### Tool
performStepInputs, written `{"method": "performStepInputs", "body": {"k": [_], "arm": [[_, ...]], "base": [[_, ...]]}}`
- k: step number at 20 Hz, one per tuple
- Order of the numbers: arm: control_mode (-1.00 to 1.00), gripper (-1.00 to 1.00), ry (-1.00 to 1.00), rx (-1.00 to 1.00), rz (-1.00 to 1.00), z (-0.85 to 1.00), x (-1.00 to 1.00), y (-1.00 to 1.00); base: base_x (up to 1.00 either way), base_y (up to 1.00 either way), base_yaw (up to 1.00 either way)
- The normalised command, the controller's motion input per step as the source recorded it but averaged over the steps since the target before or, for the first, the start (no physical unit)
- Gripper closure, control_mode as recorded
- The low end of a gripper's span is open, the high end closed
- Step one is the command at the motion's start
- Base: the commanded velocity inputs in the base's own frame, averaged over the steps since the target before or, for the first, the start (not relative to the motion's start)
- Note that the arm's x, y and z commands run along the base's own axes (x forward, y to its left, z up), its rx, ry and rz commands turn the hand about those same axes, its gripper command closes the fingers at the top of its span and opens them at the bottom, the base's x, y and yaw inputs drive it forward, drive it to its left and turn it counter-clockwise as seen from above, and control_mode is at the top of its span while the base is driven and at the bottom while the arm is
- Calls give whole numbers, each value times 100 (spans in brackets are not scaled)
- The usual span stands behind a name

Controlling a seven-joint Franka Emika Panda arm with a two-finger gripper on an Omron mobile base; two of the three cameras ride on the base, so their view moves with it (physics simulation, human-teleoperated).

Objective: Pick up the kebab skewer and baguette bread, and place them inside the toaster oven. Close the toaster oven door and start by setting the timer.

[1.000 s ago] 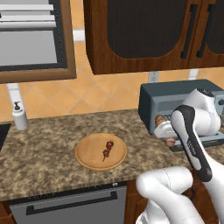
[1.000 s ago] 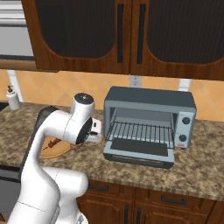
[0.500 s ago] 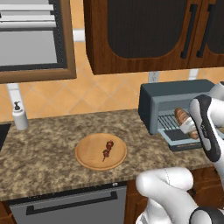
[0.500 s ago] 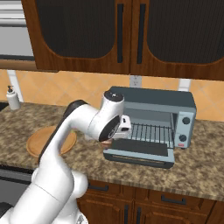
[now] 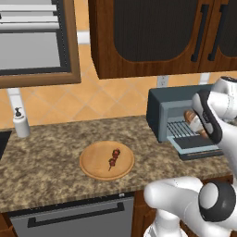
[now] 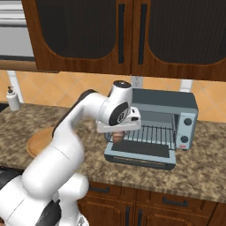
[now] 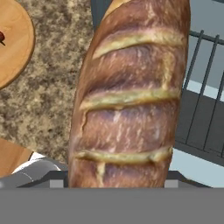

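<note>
Gripped in the two-finger gripper (image 6: pixel 118 132), the stubby brown slashed baguette bread (image 7: pixel 131 96) should be carried level, well onto the boxy grey-blue toaster oven's (image 6: pixel 170 106) wire rack (image 6: pixel 148 133), before release.

Rough, matt brown crust on the baguette bread (image 7: pixel 131 92); speckled polished stone counter (image 5: pixel 55 162); smooth wooden plate (image 5: pixel 95 162); thin metal wire rack (image 6: pixel 150 134).

The toaster oven (image 6: pixel 163 119) stands open, its toaster oven door (image 6: pixel 141 155) folded flat onto the counter (image 5: pixel 55 162), though the baguette bread (image 7: pixel 131 96) blocks the mouth's left side. Open granite lies between the oven and the wooden board (image 5: pixel 106 160) carrying the kebab skewer (image 5: pixel 113 159).
</note>
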Motion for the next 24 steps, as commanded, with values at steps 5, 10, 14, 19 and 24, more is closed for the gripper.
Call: {"method": "performStepInputs", "body": {"k": [5, 10, 14, 19, 24], "arm": [[-100, 100, -5, 0, 2, -21, 25, -5], [-100, 100, -3, -1, 2, -44, 28, -7], [-100, 100, 0, 0, 3, -4, 44, -7], [-100, 100, 1, 0, 1, -13, 37, -3], [-100, 100, 1, 0, 0, -22, 25, -3]], "base": [[0, 0, 0], [0, 0, 0], [0, 0, 0], [0, 0, 0], [0, 0, 0]]}}
